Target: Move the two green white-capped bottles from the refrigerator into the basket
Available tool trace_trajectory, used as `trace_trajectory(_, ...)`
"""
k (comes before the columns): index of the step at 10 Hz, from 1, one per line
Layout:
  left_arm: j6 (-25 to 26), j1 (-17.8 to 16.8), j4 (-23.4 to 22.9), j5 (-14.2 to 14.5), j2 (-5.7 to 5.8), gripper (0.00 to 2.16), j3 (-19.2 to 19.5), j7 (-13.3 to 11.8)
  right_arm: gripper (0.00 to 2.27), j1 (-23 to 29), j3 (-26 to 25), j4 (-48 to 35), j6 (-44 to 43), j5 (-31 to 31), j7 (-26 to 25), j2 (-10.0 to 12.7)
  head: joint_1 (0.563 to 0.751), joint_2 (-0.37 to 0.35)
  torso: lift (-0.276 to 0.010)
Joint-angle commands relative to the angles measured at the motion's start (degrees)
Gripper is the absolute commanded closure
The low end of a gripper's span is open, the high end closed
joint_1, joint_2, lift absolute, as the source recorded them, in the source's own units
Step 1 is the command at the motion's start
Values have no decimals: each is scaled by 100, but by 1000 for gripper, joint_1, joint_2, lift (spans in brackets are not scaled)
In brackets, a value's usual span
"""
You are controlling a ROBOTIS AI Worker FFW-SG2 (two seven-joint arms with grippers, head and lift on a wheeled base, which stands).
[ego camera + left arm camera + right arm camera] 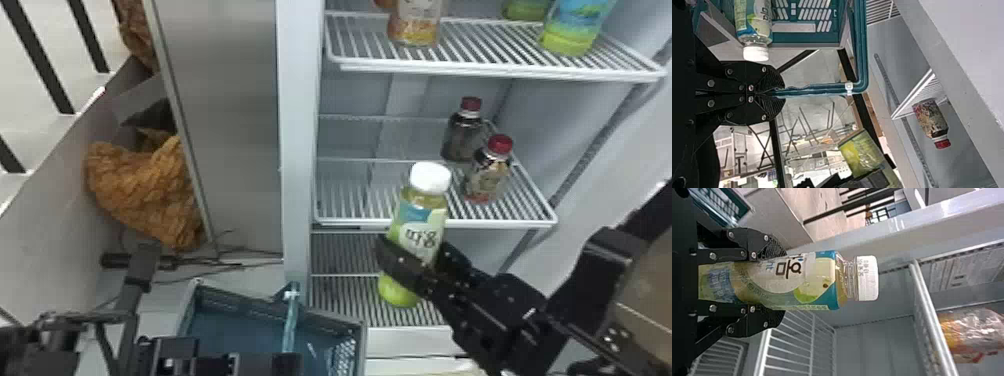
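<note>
Dark slanting bars (41, 55), crumpled brown fabric (145, 187) beside a smooth grey panel (235, 125), black cables (220, 262) below.

Bold dark characters are running across the pale label of the tilted green bottle (420, 215), and the right wrist view is showing small dark print sitting in rows on its white cap (867, 278). More dark lettering is crossing the label of another white-capped bottle (756, 29) near the basket (797, 39). A red-capped bottle (487, 172) is wearing a patterned label, and a pale sheet (963, 272) inside the fridge is carrying faint lines of print.
</note>
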Motion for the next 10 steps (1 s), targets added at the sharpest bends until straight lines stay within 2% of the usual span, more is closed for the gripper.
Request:
trace_trajectory(1,3,-14,5,-7,0,1181,-13,0,940,36,31,48,139,-140,77,1,695,-102,-263)
trace_trajectory(4,3,-14,-10,-19,0,1181,-1,0,940,-20,88,582,420,-849,349,-96,695,-67,-263)
trace_trajectory(7,3,-42,5,-64,0,1181,-47,0,940,-456,180,1510,631,-1294,806,-184,695,-26,-263)
trace_trajectory(10,3,-28,5,-76,0,1181,-24,0,940,-554,260,1805,631,-1191,868,-210,695,-8,-263)
